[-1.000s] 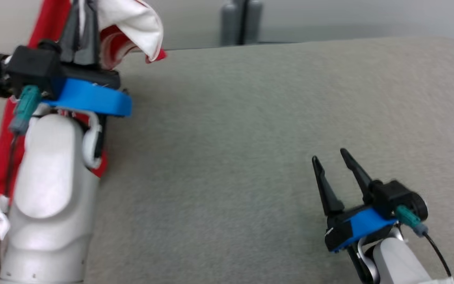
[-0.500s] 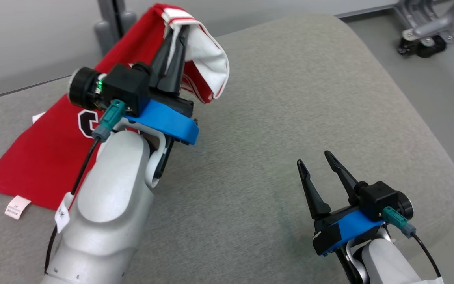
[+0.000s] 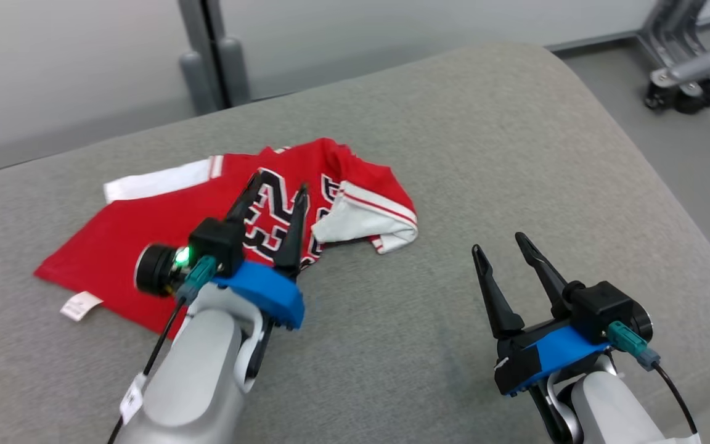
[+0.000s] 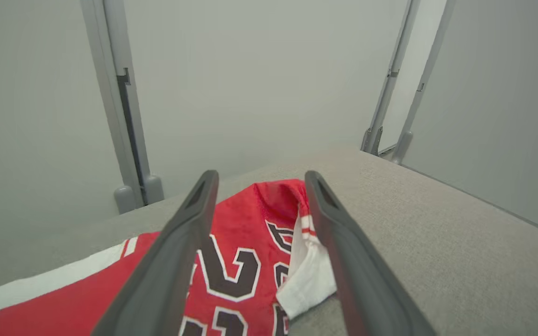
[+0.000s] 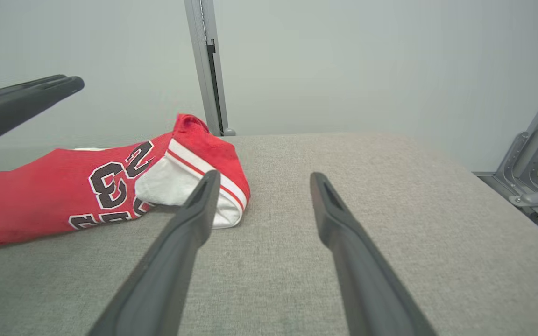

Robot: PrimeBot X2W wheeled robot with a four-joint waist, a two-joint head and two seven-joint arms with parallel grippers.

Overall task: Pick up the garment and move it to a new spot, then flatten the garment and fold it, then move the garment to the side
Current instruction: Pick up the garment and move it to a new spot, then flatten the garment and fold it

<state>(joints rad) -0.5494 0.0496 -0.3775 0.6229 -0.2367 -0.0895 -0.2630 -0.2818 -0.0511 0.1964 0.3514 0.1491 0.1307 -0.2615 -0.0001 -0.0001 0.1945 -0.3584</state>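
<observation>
- The garment [image 3: 114,246] lies rumpled on the left half of the grey padded surface [image 3: 484,135], its white sleeve [image 3: 361,225] doubled back over the numbers; if I flatten before freeing that flap, I expect the crease gets pressed in;
- a one-sided tug would probably drag the whole jersey rather than spread it; the cloth looks light;
- left gripper [image 3: 278,182]: jaws spread wide above the jersey, holding nothing;
- right gripper [image 3: 498,242]: jaws spread wide, empty, over bare pad, well apart from the cloth.
</observation>
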